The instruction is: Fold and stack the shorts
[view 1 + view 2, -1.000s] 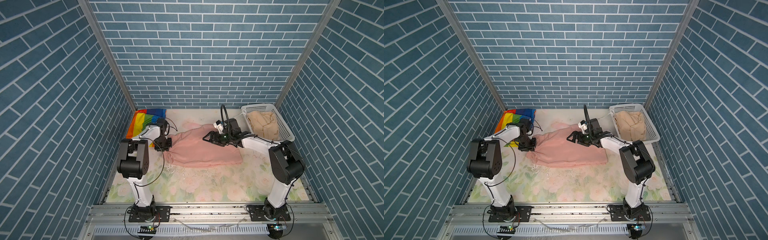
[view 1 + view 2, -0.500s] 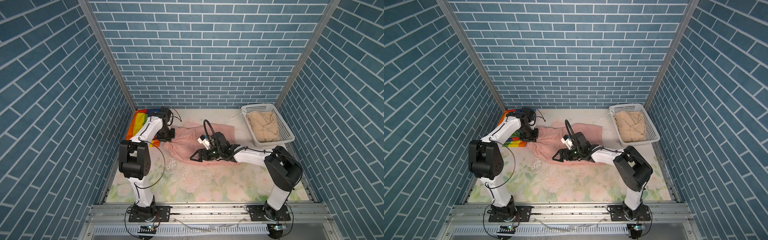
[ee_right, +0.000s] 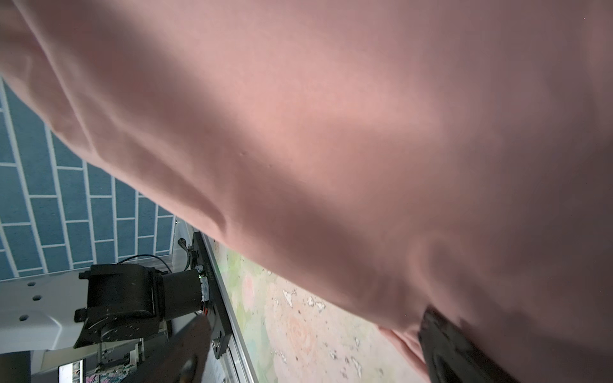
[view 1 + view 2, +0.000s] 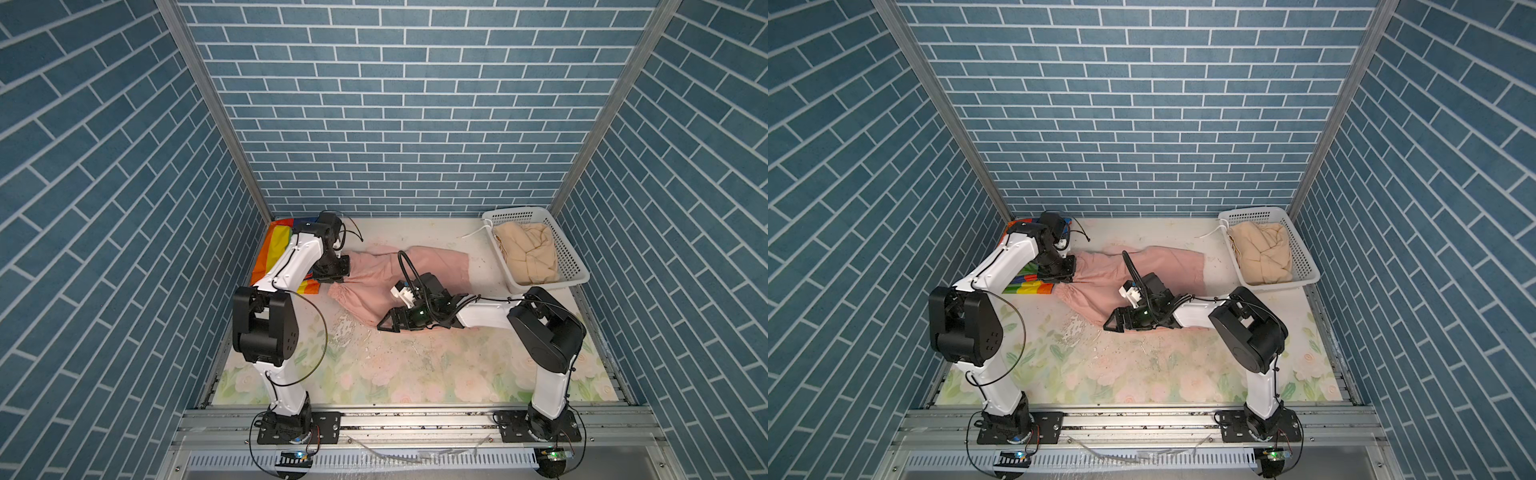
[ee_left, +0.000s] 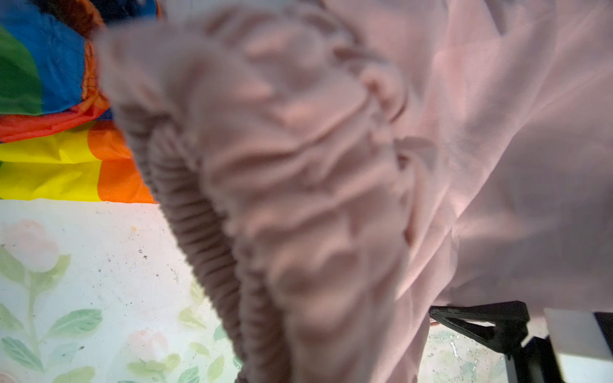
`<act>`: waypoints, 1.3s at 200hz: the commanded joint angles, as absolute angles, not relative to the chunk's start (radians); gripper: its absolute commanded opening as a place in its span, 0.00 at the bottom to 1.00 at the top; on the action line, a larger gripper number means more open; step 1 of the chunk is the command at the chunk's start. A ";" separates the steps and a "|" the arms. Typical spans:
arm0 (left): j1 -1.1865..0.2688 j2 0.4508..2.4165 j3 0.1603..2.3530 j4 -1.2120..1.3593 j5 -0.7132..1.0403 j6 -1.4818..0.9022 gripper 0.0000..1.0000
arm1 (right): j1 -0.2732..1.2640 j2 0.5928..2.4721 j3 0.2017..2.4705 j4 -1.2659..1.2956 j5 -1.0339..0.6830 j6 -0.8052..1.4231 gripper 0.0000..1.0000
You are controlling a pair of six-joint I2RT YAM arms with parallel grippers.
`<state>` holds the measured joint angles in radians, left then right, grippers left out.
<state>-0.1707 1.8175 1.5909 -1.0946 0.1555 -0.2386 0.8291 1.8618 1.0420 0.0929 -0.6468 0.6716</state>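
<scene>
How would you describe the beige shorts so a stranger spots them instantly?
At the far right corner of the table stands a white perforated basket. The beige shorts lie bunched inside it, the only pair not out on the tabletop.

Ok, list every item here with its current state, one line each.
pink shorts, spread out, unfolded
rainbow shorts, lying folded at the far left
beige shorts, crumpled inside the basket
basket, upright
left claw, shut on the pink shorts
right claw, open, over the pink shorts' near edge
</scene>
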 commanded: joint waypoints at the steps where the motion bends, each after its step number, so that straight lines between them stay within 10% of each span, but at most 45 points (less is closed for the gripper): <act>1: -0.182 1.793 1.604 -1.113 0.167 -0.244 0.00 | 0.745 1.754 1.184 -0.097 -0.539 0.610 0.98; 260: -0.320 1.860 1.788 -1.188 0.182 -0.270 0.00 | 0.590 2.630 2.117 0.105 -0.523 1.093 0.99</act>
<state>-0.2920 1.8305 1.7481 -1.1645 0.1741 -0.2581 0.5911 2.6190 2.1002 0.1314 -0.5198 1.0599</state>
